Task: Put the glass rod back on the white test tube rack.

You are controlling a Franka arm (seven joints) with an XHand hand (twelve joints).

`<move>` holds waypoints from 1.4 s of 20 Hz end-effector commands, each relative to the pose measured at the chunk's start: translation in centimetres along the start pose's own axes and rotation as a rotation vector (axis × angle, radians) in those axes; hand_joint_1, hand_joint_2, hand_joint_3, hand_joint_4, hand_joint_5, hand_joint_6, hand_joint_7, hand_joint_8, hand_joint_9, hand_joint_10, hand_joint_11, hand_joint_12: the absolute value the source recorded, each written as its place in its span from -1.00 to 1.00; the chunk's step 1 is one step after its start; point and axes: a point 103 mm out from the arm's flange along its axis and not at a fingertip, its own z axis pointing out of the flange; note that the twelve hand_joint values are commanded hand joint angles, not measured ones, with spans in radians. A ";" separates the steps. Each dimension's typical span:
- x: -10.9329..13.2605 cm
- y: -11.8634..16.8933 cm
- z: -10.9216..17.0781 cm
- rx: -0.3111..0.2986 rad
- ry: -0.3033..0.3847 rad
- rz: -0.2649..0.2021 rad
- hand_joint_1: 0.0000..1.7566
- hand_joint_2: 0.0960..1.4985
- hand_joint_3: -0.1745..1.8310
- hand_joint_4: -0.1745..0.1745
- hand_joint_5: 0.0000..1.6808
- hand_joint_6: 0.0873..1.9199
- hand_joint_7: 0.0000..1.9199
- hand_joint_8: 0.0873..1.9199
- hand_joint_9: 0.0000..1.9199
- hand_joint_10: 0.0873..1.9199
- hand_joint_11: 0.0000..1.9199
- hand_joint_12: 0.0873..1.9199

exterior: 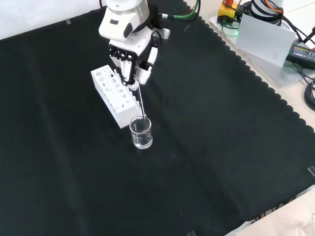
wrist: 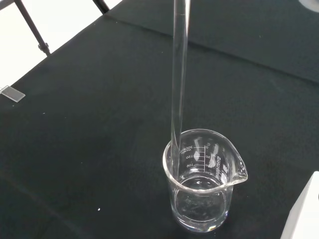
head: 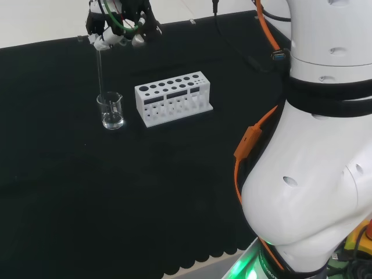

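Hand (exterior: 132,63) pinches upright glass rod (wrist: 179,74) in beaker (wrist: 202,186) beside white rack (head: 173,97) on black cloth (exterior: 221,147)

Hand (head: 122,26) pinching upright glass rod (head: 100,72) (lower end in beaker (head: 110,110)), white rack (head: 173,97) beside.

In head view, small clear glass beaker (head: 110,111) stood just left of white multi-hole test tube rack (head: 173,97) on black cloth (head: 116,197). Thin clear glass rod (head: 100,72) upright, lower end apparently inside beaker rim.
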 end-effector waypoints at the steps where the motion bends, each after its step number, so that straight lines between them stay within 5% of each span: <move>1: 0.1 -0.4 -0.4 -0.001 -0.010 -0.014 0.35 0.50 -1.00 -1.00 0.29 -0.13 0.62 -0.30 0.82 -0.48 0.77 -0.09; 7: -0.3 -0.4 -0.7 0.016 -0.015 0.004 0.35 0.50 -1.00 -1.00 0.29 -0.13 0.62 -0.30 0.82 -0.48 0.77 -0.09; 28: -4.3 -2.1 -6.5 -0.062 -0.036 0.105 0.35 0.50 -1.00 -1.00 0.29 -0.13 0.62 -0.30 0.82 -0.48 0.77 -0.09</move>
